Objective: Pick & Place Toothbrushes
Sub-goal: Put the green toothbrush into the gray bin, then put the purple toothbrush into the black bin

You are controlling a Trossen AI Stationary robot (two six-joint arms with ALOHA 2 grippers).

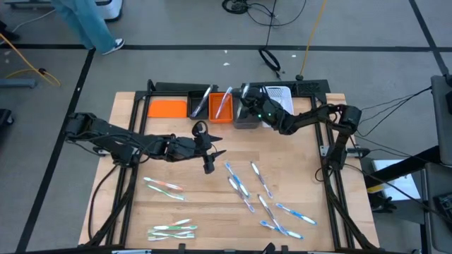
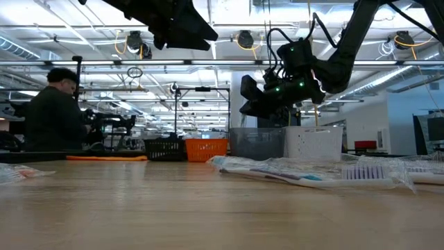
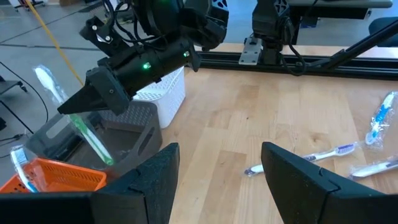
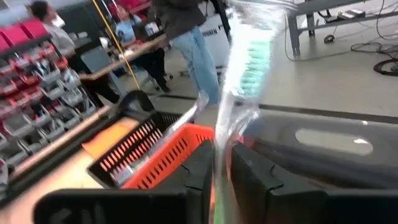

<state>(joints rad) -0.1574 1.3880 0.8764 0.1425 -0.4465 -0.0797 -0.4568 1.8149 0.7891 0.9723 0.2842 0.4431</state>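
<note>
My right gripper (image 3: 73, 107) hovers over the grey bin (image 3: 134, 127) at the far side, shut on a green toothbrush (image 3: 93, 140) in a clear wrapper. My left gripper (image 3: 221, 180) waits open above mid-table (image 1: 215, 159), touching nothing. More toothbrushes lie flat on the wood: a group at the near right (image 1: 261, 201), one pair at the left (image 1: 164, 187) and a small group near the front edge (image 1: 173, 229). Others lean in the orange bin (image 1: 222, 106) and the black bin (image 1: 200, 102). My right gripper pinches the wrapped toothbrush around the middle of its handle (image 4: 222, 155) between its two fingers, which come in about level and lie across it. The brush stands steeply tilted, its bristle head (image 4: 255, 56) up. Its green lower end (image 3: 102, 152) reaches down inside the grey bin.
The four bins stand in a row at the far edge, with a white slotted one (image 1: 279, 95) at the right end. A flat orange piece (image 1: 167, 108) lies left of them. A person (image 1: 88, 25) stands beyond the table, and another (image 2: 55, 111) sits in the room.
</note>
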